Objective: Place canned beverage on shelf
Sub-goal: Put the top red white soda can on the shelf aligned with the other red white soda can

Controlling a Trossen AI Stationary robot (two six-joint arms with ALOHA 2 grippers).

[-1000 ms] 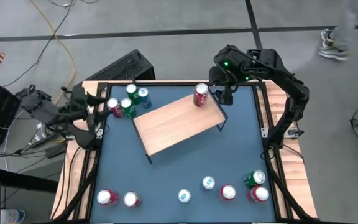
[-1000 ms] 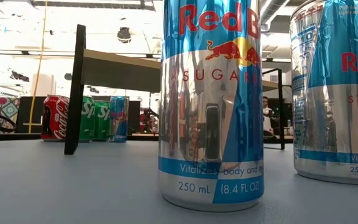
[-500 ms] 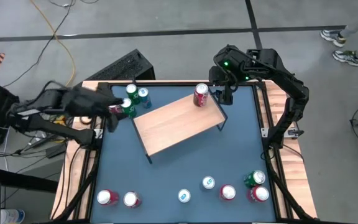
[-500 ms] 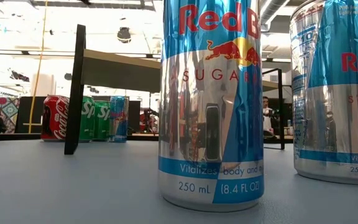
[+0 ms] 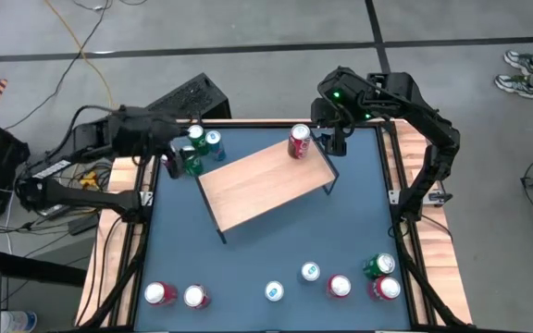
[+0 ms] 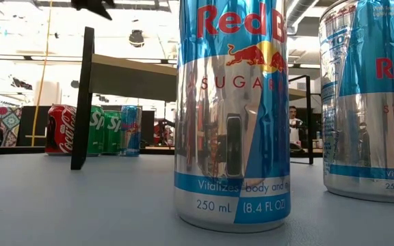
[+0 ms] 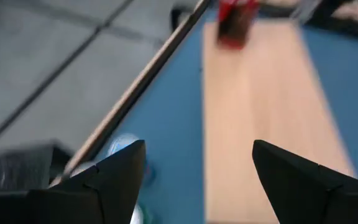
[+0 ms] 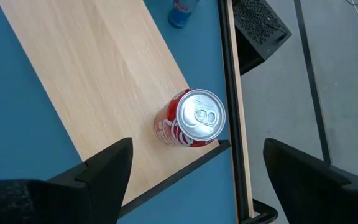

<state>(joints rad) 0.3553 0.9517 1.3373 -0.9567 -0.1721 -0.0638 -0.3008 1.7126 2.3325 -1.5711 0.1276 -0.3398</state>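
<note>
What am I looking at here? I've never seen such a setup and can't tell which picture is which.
Two robot arms work at a blue table. One picture looks straight down, one sits at tabletop height behind a Red Bull can, and two come from cameras on the wrists. The left end effector hangs open over a cluster of cans; the right end effector is open above a red can standing on the wooden shelf. More cans stand along the near edge. Nothing is held.
</note>
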